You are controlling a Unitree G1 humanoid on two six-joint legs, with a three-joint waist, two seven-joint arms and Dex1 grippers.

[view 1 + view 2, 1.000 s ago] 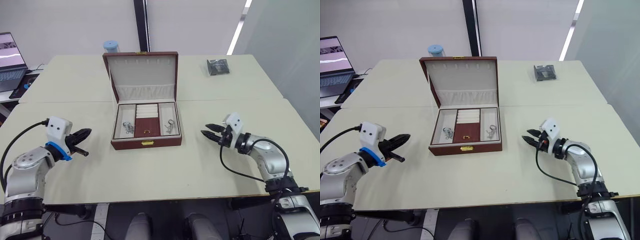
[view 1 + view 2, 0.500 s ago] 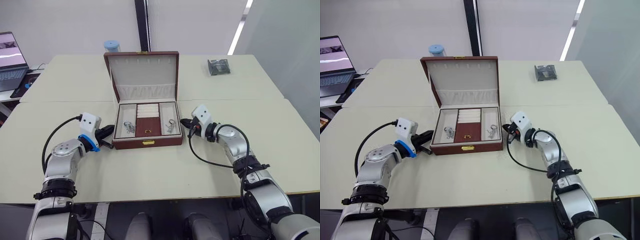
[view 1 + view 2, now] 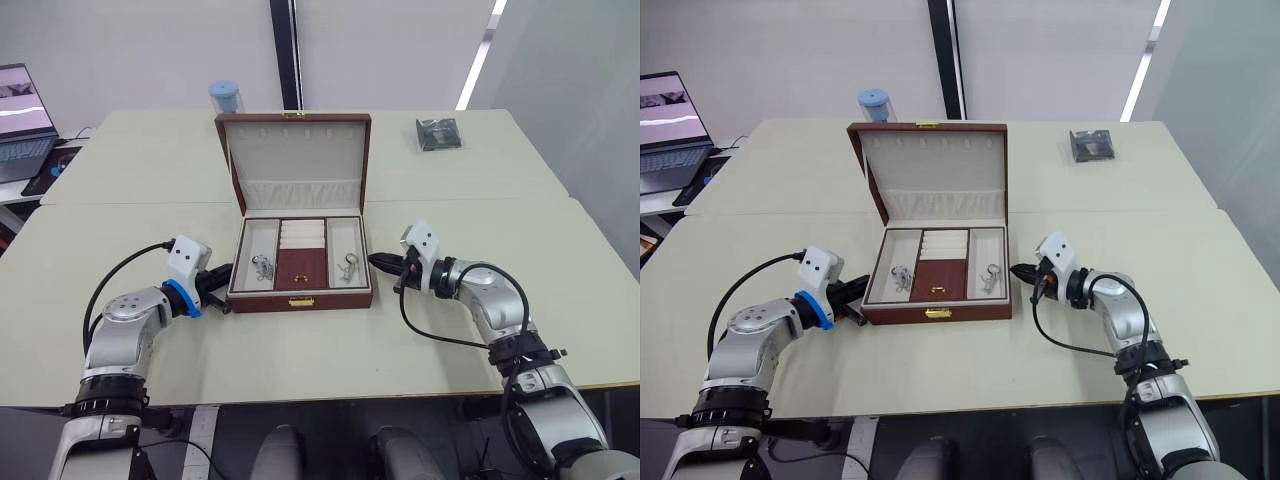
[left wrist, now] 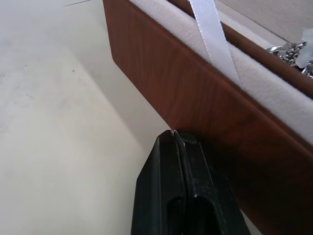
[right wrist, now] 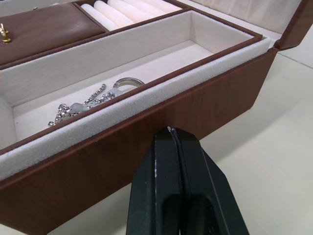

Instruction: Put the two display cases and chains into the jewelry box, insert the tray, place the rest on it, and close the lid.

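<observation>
The left gripper [image 4: 175,134] and right gripper [image 5: 171,130], each with fingers pressed together and empty, touch opposite side walls of the jewelry box [image 3: 300,301] on the desk [image 3: 330,350]. Its lid [image 3: 295,148] stands open; chains [image 3: 262,266] lie in the tray [image 3: 301,228].

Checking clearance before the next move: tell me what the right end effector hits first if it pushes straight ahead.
The right end effector, fingers shut, points at the reddish-brown leatherette jewelry box. It would meet the box's outer side wall almost at once; whether it already touches is unclear.
</observation>
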